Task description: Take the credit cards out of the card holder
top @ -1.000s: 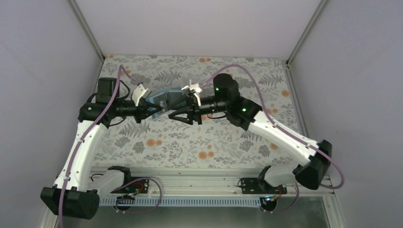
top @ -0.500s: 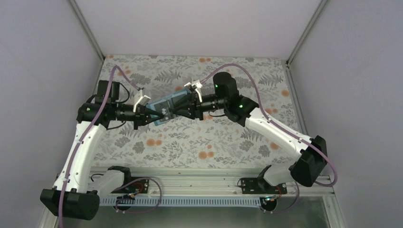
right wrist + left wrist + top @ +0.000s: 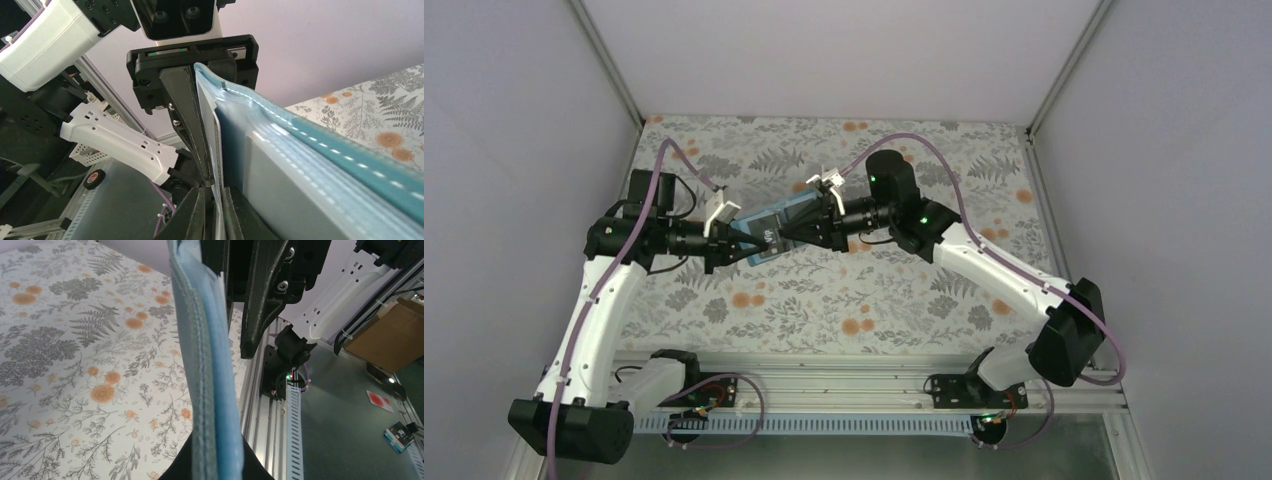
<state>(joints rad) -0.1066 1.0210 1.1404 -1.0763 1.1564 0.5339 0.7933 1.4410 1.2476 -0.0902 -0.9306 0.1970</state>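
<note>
The card holder [image 3: 774, 222] hangs above the table [image 3: 874, 300]. Its long axis runs from my left claw [image 3: 742, 243], clamped on its left end, rightward and away to my right claw [image 3: 796, 232], still slightly open around a thin pale layer of it.

both arms are held raised and bent inward; the left pincer [image 3: 740, 241] is clamped on the card holder [image 3: 782, 212], the right pincer, tip to tip with it, still slightly open.
</note>
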